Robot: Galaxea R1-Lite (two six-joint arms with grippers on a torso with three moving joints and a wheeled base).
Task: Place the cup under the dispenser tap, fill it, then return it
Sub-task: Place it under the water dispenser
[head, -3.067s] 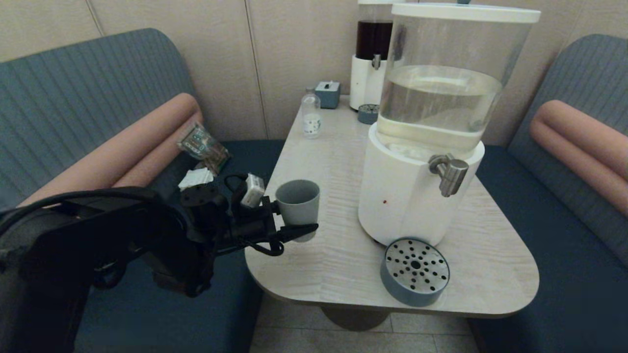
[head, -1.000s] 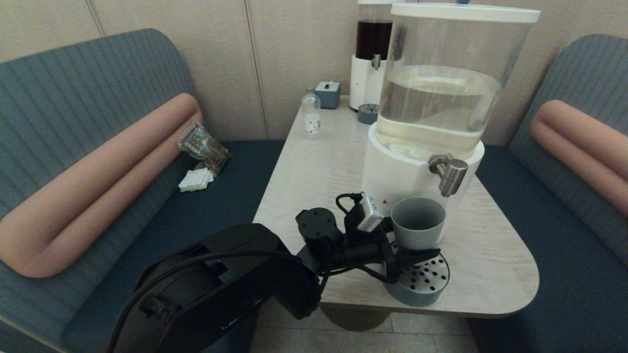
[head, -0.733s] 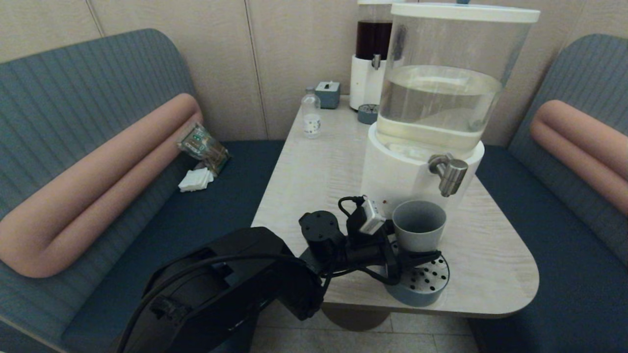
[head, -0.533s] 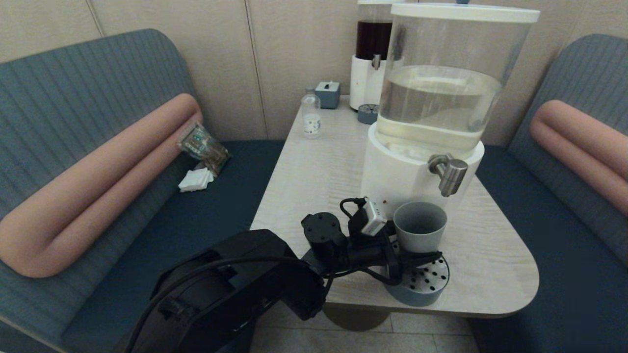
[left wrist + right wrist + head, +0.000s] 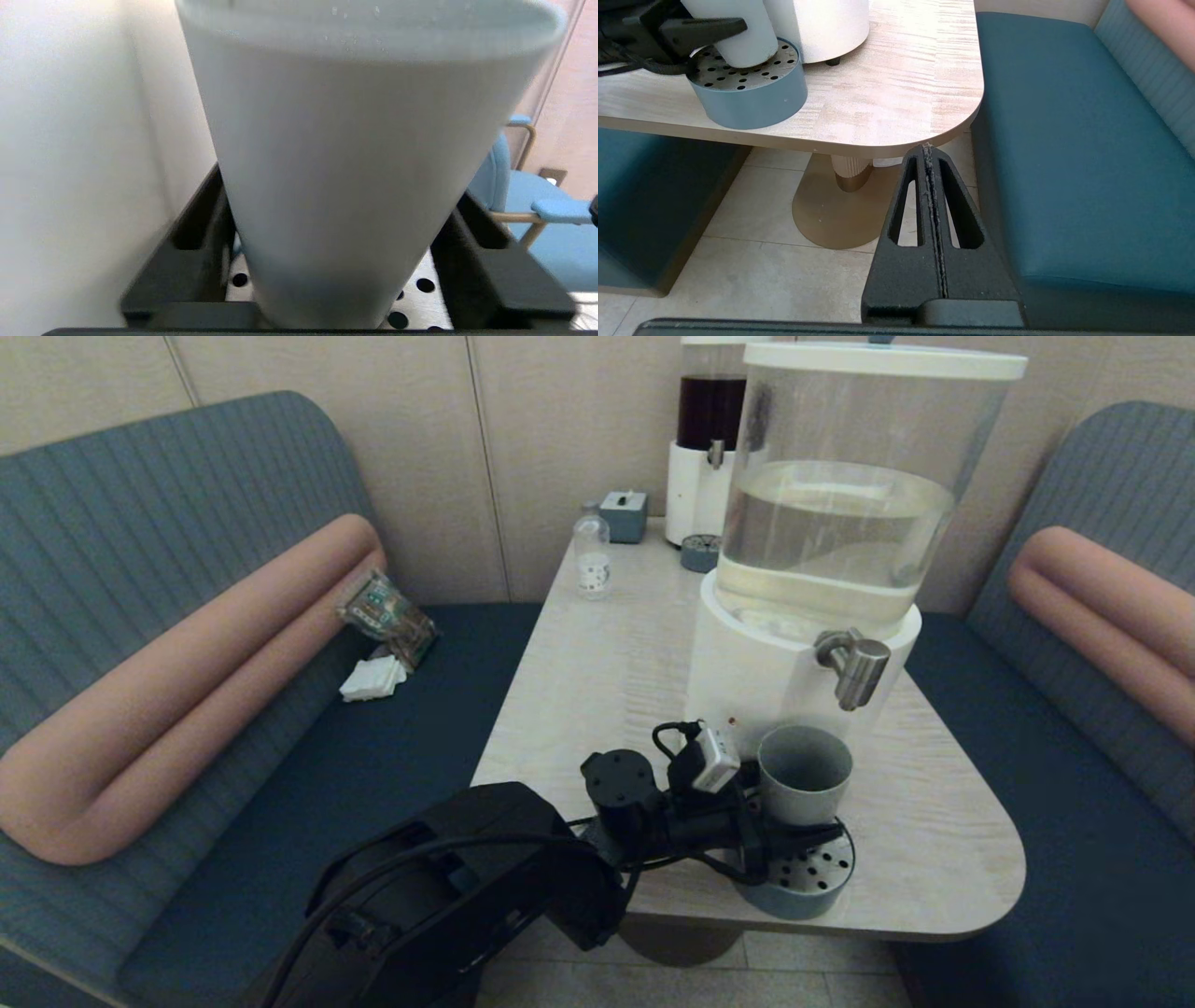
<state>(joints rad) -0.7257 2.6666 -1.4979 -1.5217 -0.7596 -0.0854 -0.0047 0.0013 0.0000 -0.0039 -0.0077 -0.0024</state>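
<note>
The grey-blue cup (image 5: 803, 775) stands upright on the perforated drip tray (image 5: 810, 889), just below the steel dispenser tap (image 5: 854, 667) and a little to its left in the head view. My left gripper (image 5: 808, 810) reaches in from the left with one black finger on each side of the cup. In the left wrist view the cup (image 5: 364, 163) fills the space between the fingers (image 5: 198, 233), and slivers of tray (image 5: 434, 298) show beside its base. The gripper is open around the cup. My right gripper (image 5: 928, 149) is shut and parked low beside the table.
The white-based dispenser (image 5: 766, 700) with its clear water tank stands right behind the cup. A small bottle (image 5: 592, 560), a blue box (image 5: 624, 515) and a dark-liquid dispenser (image 5: 707, 439) stand at the table's far end. The table's front edge (image 5: 859, 147) is close to the tray, with benches on both sides.
My left arm carried the cup from the table's left edge to the tray. Over the last second the cup sank onto the tray and the fingers eased apart.
</note>
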